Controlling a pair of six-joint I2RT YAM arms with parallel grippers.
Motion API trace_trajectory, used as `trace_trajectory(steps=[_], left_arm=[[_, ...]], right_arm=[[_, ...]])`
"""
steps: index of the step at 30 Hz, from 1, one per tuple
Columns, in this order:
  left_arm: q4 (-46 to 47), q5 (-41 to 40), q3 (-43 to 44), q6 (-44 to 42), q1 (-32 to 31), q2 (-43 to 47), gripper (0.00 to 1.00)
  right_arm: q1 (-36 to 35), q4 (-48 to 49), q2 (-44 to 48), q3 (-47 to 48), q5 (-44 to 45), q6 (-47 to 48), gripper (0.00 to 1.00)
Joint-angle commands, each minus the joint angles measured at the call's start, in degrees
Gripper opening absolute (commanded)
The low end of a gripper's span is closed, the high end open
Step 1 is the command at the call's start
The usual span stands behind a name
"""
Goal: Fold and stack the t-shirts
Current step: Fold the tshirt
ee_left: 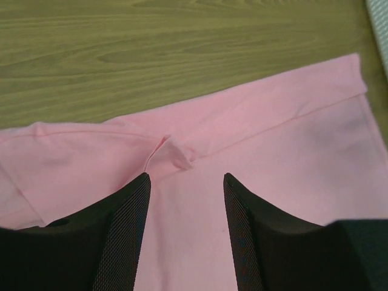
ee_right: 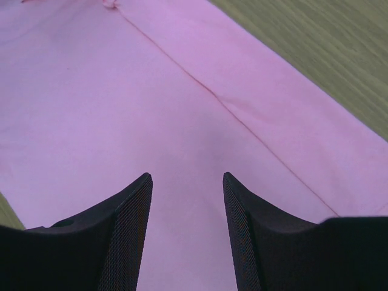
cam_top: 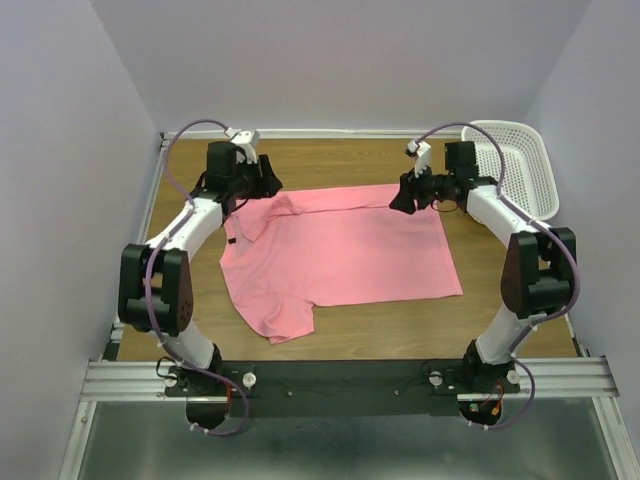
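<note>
One shirt (cam_top: 340,255) lies spread on the middle of the bench (cam_top: 400,325), between the two arms. Its far left corner is hidden in the top view under the left arm (cam_top: 215,205), and the neck opening cannot be made out in any view. Along the far edge a strip is folded back onto the body. The left wrist view shows a small pucker (ee_left: 173,154) in that fold, just ahead of the left jaws. Both pairs of jaws stand open with nothing between them, the left over the fold, the right over flat cloth. Their tips do not touch the cloth. The basket (cam_top: 525,150) in the far right corner is partly covered by the right arm (cam_top: 500,215). Bare wood shows beyond the fold, along the near edge and right of the shirt.
</note>
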State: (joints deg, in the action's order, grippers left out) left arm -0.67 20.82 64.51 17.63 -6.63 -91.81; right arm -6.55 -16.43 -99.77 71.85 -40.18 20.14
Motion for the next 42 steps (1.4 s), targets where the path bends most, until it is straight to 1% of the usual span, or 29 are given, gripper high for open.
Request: trace_trajectory(steps=[1, 2, 6, 8, 9, 15, 18, 20, 21, 22, 23, 24, 25, 26, 28, 29, 34, 37, 38, 40, 42], left_arm=[[-10.8, -10.9, 5.1, -8.8, -3.0, -6.7, 0.6], [-11.5, -13.8, 7.0, -9.2, -3.5, -7.8, 0.6], [-15.0, -19.8, 10.4, -11.1, -5.2, -12.1, 0.6], [-15.9, -20.4, 11.2, -11.5, -5.8, -13.0, 0.6], [-16.6, -22.3, 11.8, -11.6, -6.1, -13.5, 0.6], [-18.9, -22.1, 13.3, -11.9, -7.6, -17.5, 0.55], [-19.2, -21.5, 13.3, -12.0, -8.2, -18.1, 0.53], [-19.4, -21.3, 13.3, -12.0, -8.4, -18.5, 0.49], [-19.5, -21.4, 13.4, -11.9, -8.4, -18.7, 0.47], [-19.6, -21.6, 13.4, -11.8, -8.5, -19.1, 0.35], [-19.7, -21.6, 13.5, -11.8, -8.5, -19.2, 0.28], [-19.8, -21.6, 13.5, -11.8, -8.5, -19.2, 0.18], [-19.6, -21.7, 13.4, -11.7, -8.5, -18.9, 0.06], [-19.7, -21.4, 13.4, -11.7, -8.7, -18.5, 0.0], [-19.6, -21.2, 12.9, -12.0, -9.0, -17.6, 0.0], [-19.6, -19.0, 12.7, -12.2, -9.5, -16.3, 0.0], [-20.0, -14.9, 9.0, -13.1, -10.8, -12.2, 0.0], [-20.9, -12.0, 6.2, -13.5, -11.6, -11.3, 0.24], [-21.2, -11.2, 5.7, -13.7, -11.9, -10.9, 0.3], [-22.5, -11.1, 4.5, -13.2, -12.9, -10.5, 0.31], [-22.3, -13.6, 2.7, -11.3, -13.2, -8.4, 0.34]], right_arm=[[-0.1, -3.1, 2.6, 0.7, -2.2, -0.5, 0.58], [-0.1, -3.2, 3.0, 0.3, -1.9, -0.5, 0.58], [-0.1, -3.2, 4.2, -2.4, -2.3, -0.3, 0.58], [-0.1, -3.2, 3.8, -2.7, -2.5, -0.3, 0.58], [-0.1, -3.3, 3.6, -2.7, -2.6, -0.5, 0.58], [-0.1, -3.3, 2.9, -2.5, -2.9, -0.8, 0.58], [-0.1, -3.3, 3.1, -2.6, -2.6, -0.8, 0.58], [-0.1, -3.3, 2.9, -2.6, -2.5, -0.7, 0.58], [-0.1, -3.3, 2.8, -2.5, -2.5, -0.9, 0.58], [0.0, -3.3, 2.8, -2.5, -2.6, -0.9, 0.58], [-0.1, -3.3, 2.7, -2.5, -2.5, -0.9, 0.58], [0.0, -3.3, 2.8, -2.5, -2.6, -1.0, 0.58], [-0.1, -3.4, 2.8, -2.6, -2.6, -1.0, 0.58], [-0.1, -3.4, 2.9, -2.7, -2.5, -0.9, 0.58], [-0.1, -3.4, 3.2, -2.7, -2.5, -0.9, 0.58], [-0.1, -3.4, 3.3, -2.7, -2.5, -0.8, 0.58], [-0.1, -3.4, 3.3, -2.7, -2.5, -0.7, 0.58], [-0.1, -3.5, 3.0, -2.7, -2.5, -0.8, 0.58], [0.0, -3.5, 2.9, -2.7, -2.4, -0.7, 0.58], [-0.1, -3.5, 2.8, -2.6, -2.2, -0.6, 0.58], [-0.1, -3.6, 2.5, -2.5, -2.1, -0.7, 0.58]])
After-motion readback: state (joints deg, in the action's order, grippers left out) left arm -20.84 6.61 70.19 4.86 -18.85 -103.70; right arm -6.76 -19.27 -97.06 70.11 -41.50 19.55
